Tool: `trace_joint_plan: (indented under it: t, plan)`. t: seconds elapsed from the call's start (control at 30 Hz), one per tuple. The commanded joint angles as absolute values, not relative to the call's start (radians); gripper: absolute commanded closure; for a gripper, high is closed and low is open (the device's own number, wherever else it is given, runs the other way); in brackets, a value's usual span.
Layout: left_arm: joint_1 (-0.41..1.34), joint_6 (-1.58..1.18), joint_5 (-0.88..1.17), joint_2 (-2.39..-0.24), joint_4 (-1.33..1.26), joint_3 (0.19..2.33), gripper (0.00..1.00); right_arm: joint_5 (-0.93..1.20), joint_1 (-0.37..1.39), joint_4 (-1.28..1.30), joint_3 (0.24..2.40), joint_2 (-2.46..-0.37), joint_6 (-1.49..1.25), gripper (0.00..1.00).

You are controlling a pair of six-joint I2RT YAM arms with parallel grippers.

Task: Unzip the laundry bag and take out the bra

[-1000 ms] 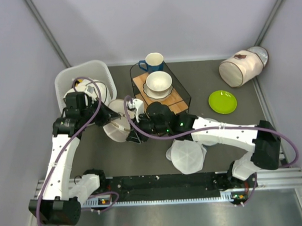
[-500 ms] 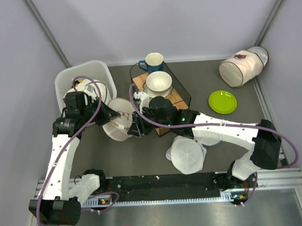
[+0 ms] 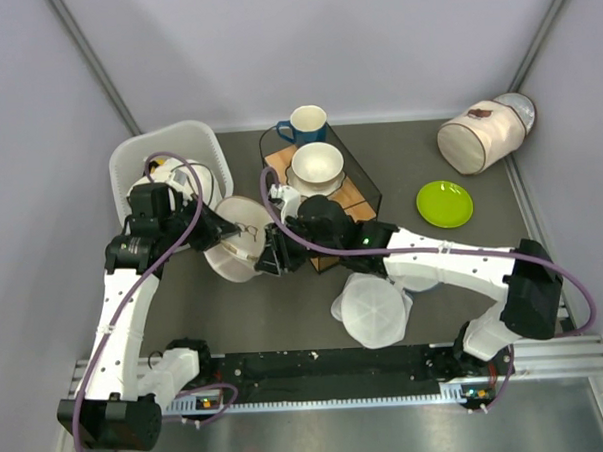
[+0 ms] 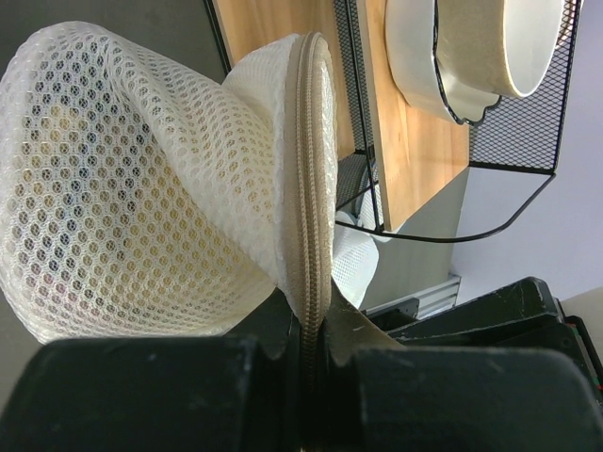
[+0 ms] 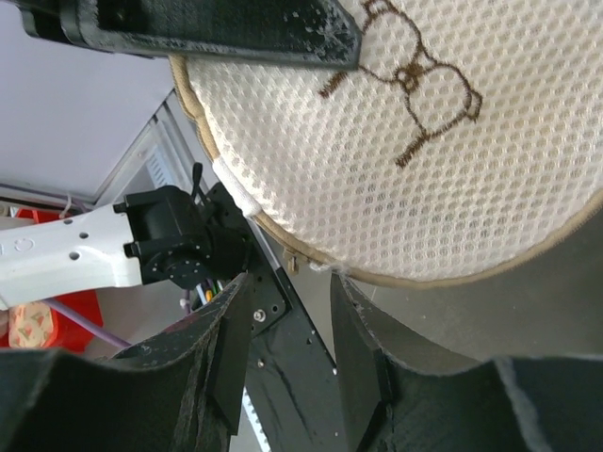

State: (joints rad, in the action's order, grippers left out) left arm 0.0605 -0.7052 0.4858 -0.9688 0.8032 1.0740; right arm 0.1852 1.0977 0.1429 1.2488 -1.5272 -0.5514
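The laundry bag [image 3: 237, 244] is a round cream mesh pouch with a tan zip round its rim, held up off the table on edge. My left gripper [image 3: 219, 233] is shut on its zipped rim; the left wrist view shows the zip [image 4: 313, 169] running into my closed jaws. My right gripper [image 3: 270, 259] is open just below the bag's rim, the small zip pull [image 5: 291, 265] hanging between its fingertips [image 5: 353, 301]. The dark eyeglasses-like mark [image 5: 415, 80] faces the right wrist camera. The bra is hidden.
A white basket [image 3: 149, 163] stands at the back left. A black wire rack [image 3: 365, 188] with a bowl [image 3: 317, 167] and blue mug [image 3: 307, 123] stands behind the bag. White discs [image 3: 373, 311] lie near the front. A green plate [image 3: 444, 204] and cylinder bag [image 3: 478, 136] lie at the right.
My right gripper has moved a little at the bag's lower rim. The bag has barely moved in my left gripper. The left arm has barely moved.
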Motion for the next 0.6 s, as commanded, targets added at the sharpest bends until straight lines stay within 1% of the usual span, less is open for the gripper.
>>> trace_joint_plan:
  t: [0.0, 0.17, 0.3, 0.47, 0.57]
  plan:
    - [0.057, -0.721, 0.479, -0.943, 0.744, 1.100, 1.00, 0.152, 1.117, 0.081, 1.217, -1.468, -0.584, 0.61]
    - [0.057, -0.735, 0.465, -0.937, 0.746, 1.100, 1.00, 0.130, 1.137, 0.008, 1.146, -1.420, -0.601, 0.59]
    - [0.057, -0.735, 0.466, -0.936, 0.749, 1.100, 1.00, 0.147, 1.155, 0.008, 1.160, -1.446, -0.594, 0.58]
    - [0.057, -0.735, 0.471, -0.928, 0.750, 1.098, 1.00, 0.164, 1.158, -0.026, 1.190, -1.492, -0.591, 0.52]
    - [0.057, -0.735, 0.472, -0.927, 0.750, 1.098, 1.00, 0.175, 1.158, -0.026, 1.216, -1.525, -0.594, 0.51]
